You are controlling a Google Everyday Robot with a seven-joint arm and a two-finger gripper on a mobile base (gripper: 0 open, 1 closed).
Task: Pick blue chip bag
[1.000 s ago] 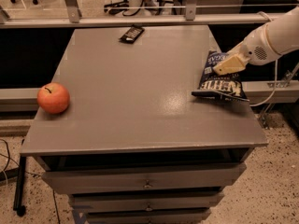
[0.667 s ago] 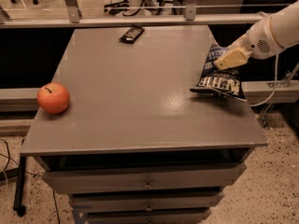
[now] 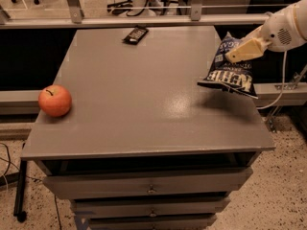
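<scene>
The claw (image 3: 236, 55) is clamped on the top of the blue chip bag (image 3: 229, 74). The bag hangs just above the right side of the bench (image 3: 144, 95). An apple (image 3: 55, 100) sits at the left edge.

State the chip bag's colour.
Chip bag: navy, white lettering; gripper at right holds its top, camera view.

Dim; tabletop (image 3: 120, 80) glare; shadow under blue chip bag (image 3: 231, 79), gripper (image 3: 232, 57), rt.
</scene>
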